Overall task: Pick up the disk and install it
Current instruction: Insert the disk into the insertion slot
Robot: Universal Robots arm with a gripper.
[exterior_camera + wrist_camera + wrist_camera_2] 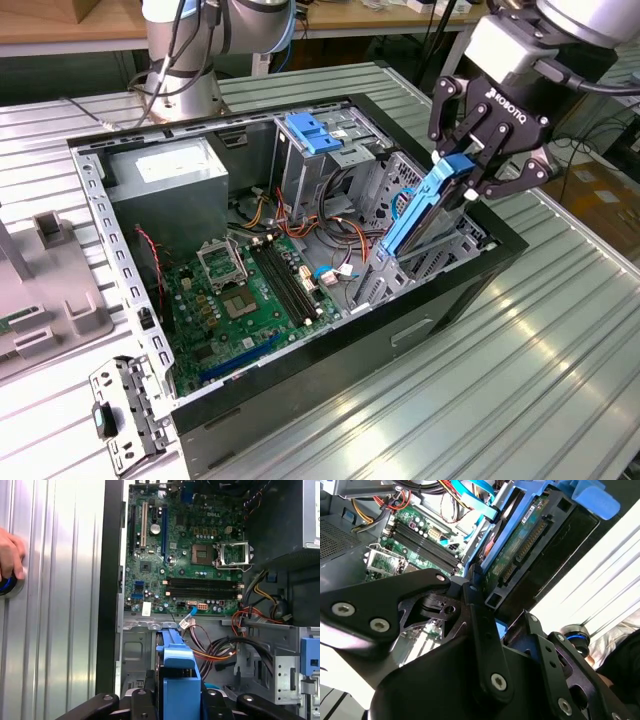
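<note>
The disk (420,215) is a dark drive with blue side rails, held tilted with its lower end inside the drive bay (430,265) at the exterior view's right end of the open computer case (400,340). My gripper (470,175) is shut on the disk's upper end, one finger on each side. In the first wrist view the blue rail of the disk (177,672) stands edge-on between my fingers (142,700), above the bay. The second wrist view shows the disk's green circuit-board underside (527,545) ahead of my gripper (487,612).
Inside the case lie the green motherboard (245,295), a grey power-supply box (165,185), a metal cage with a blue latch (312,132) and loose cables (340,240). A metal bracket (120,405) lies on the ribbed table. A person's hand (10,555) rests beside the case.
</note>
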